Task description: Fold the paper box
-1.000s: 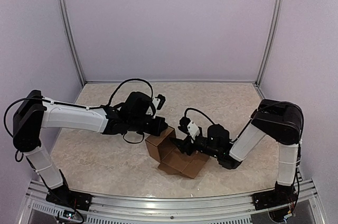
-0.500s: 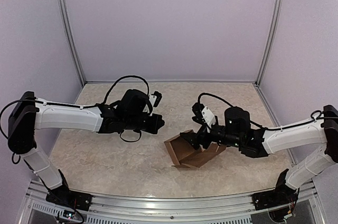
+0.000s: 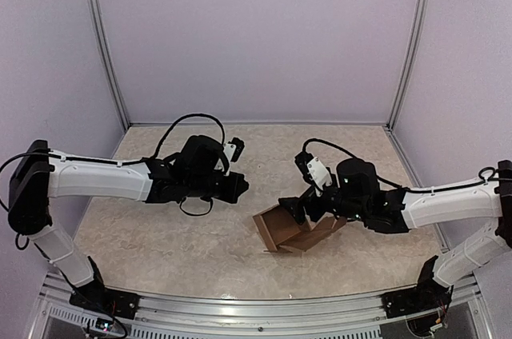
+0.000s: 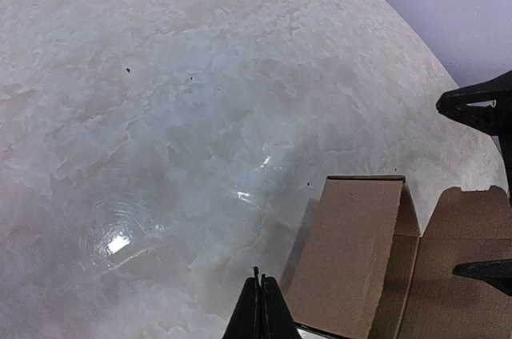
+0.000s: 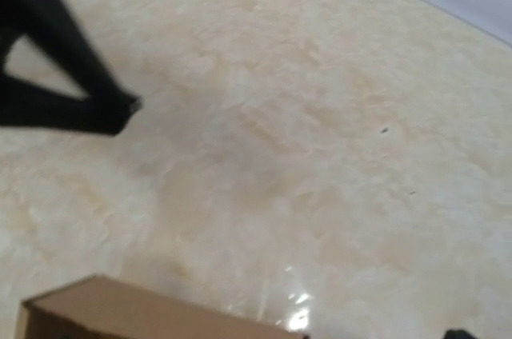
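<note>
The paper box (image 3: 276, 229) is a brown, partly folded open box, tilted on the table right of centre. In the left wrist view it (image 4: 352, 259) shows one upright wall and an open flap. My left gripper (image 3: 242, 185) is shut and empty, its closed tips (image 4: 259, 279) a short way left of the box. My right gripper (image 3: 292, 209) is at the box's upper right side. Its fingers (image 4: 480, 103) stand wide apart, the lower one over the flap; I cannot tell whether it touches. The right wrist view shows only the box's top edge (image 5: 120, 307) and the left gripper (image 5: 72, 91).
The beige marbled tabletop (image 3: 176, 235) is enclosed by pale walls with metal corner posts (image 3: 104, 43). A metal rail (image 3: 256, 311) runs along the near edge, where both arm bases sit.
The box has moved right with my right gripper and tilted. My left gripper, against the box's left corner one second ago, now stands apart from it.
</note>
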`<state>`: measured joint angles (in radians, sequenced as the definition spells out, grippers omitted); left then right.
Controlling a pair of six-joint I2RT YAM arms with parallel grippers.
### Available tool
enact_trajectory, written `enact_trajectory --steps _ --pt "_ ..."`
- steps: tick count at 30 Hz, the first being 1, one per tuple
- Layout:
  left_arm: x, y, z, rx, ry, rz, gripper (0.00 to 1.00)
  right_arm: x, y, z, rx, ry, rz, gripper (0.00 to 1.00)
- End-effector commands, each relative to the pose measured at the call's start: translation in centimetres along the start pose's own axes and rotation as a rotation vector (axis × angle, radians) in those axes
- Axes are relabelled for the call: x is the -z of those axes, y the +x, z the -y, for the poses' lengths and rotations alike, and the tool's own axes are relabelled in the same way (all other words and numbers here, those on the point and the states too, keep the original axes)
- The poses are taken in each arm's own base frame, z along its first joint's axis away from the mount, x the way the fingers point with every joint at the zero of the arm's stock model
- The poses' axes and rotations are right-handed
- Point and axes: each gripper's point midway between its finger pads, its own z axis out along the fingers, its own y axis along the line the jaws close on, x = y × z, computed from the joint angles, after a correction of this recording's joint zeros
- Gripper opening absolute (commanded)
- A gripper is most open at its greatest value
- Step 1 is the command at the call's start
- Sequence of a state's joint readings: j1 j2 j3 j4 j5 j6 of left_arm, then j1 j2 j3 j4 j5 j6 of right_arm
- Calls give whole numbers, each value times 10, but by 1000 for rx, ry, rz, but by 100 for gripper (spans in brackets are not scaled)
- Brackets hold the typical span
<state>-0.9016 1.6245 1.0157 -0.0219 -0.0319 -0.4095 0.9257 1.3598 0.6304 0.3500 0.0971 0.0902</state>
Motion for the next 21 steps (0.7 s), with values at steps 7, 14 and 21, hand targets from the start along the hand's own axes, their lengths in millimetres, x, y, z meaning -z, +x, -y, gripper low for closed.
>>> enact_trajectory --steps 7,14,21 --pt "17 -22 52 -79 82 69 8 -3 8 55 -76 316 68 100" --pt "12 -21 70 -97 113 59 14 1 14 88 -89 527 122 100" --pt "10 -19 71 -95 114 46 15 15 4 100 -51 597 94 99"
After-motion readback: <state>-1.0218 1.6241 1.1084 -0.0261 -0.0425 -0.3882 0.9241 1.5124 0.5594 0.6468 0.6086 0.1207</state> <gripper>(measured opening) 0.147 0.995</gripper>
